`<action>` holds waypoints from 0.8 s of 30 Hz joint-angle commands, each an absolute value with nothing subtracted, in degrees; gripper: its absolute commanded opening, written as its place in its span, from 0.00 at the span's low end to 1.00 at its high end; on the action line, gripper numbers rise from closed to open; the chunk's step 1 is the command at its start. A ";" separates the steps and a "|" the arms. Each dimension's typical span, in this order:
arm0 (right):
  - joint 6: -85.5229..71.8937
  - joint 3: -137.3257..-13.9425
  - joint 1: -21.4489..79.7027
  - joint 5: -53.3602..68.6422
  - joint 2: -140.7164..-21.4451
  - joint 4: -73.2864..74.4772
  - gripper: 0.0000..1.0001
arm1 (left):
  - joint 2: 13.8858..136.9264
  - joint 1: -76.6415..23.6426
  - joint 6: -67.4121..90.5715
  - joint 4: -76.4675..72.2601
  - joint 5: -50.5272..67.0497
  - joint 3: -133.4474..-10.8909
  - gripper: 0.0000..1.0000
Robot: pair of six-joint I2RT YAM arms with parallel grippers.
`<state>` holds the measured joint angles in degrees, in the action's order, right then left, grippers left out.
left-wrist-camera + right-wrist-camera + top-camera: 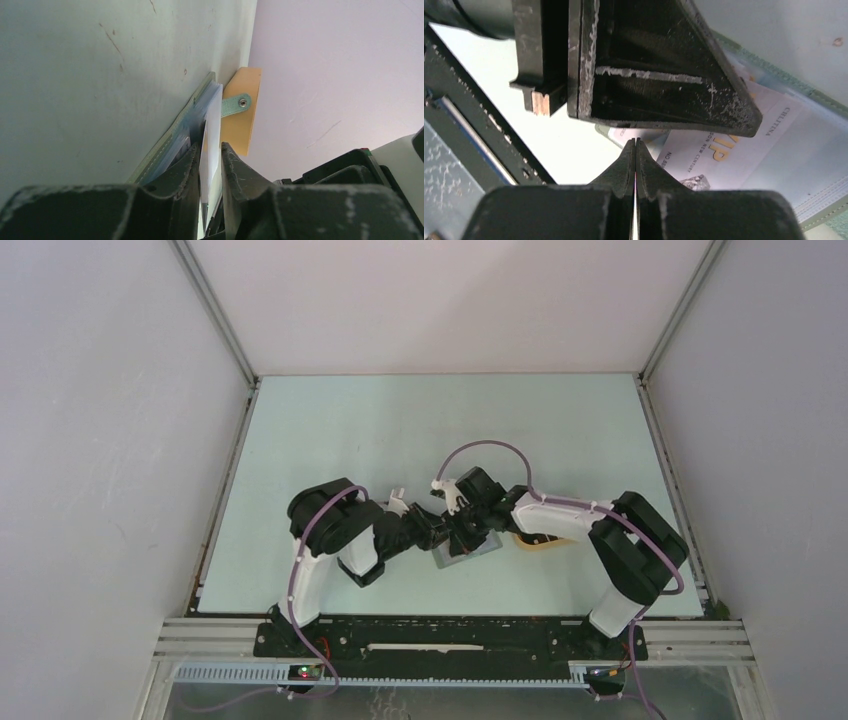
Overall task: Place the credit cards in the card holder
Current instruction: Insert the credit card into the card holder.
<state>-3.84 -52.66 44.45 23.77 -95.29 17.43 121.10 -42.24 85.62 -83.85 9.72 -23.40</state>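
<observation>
Two end effectors meet over the holder [465, 552], which lies open on the bench [75, 75], just beside the tray [245, 115]. Your left end effector [209, 150] pinches a pale card [212, 125] on its edge, right at the holder. Your right end effector [635, 145] is shut tight; you can't tell if it holds anything. You seem to be sliding the card in. Next, push it straight along the slot, then let go.

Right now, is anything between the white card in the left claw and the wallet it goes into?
Nothing visible. The left claw holds the white card edge-on, and its far end reaches the open wallet. The snap strap sits off to one side, not across the path.
</observation>
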 commanded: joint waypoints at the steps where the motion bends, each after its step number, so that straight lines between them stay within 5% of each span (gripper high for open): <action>1: -8.28 -52.84 46.55 16.49 -93.69 12.11 0.00 | 122.91 -41.67 84.64 -81.95 9.58 -24.41 0.26; 24: -6.10 -52.21 47.07 1.16 -91.41 11.68 0.00 | 123.69 -41.75 84.64 -82.01 9.88 -24.79 0.33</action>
